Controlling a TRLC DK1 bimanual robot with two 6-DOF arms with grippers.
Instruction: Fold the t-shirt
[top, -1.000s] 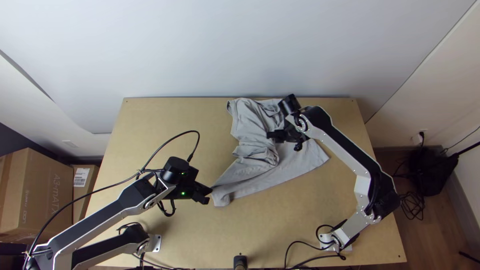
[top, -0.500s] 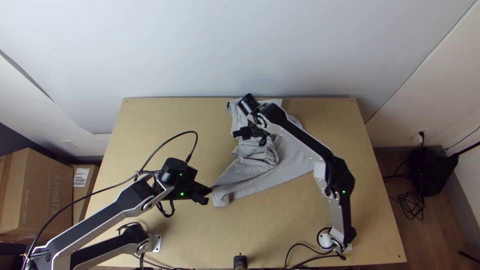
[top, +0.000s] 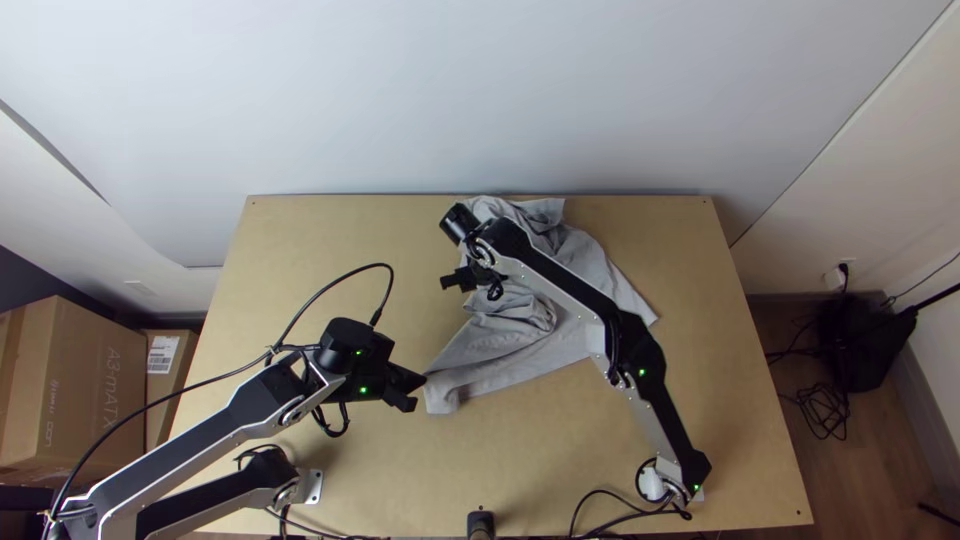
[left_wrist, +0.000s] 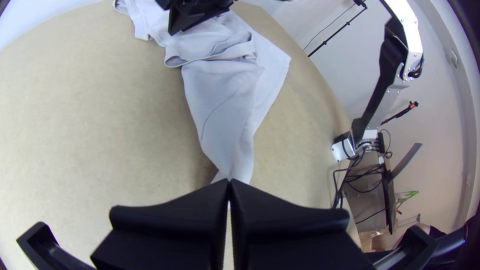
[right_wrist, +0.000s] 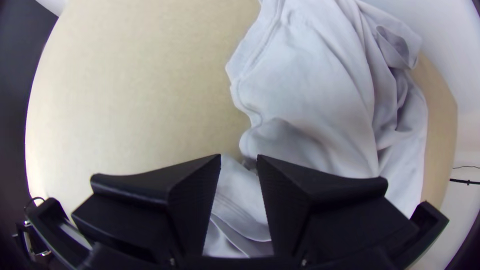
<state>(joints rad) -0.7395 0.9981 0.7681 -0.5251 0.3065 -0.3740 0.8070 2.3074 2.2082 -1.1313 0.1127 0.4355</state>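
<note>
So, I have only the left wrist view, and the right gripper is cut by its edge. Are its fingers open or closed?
Observer: Open. In the right wrist view, the fingers of the right gripper stand apart, and part of the t-shirt is seen between them.
Operator: Thank you. And the far end of the t-shirt, where does it finish? My view does not contain it all.
Observer: The top view shows that end lying rumpled, close by the far edge of the table.
</note>
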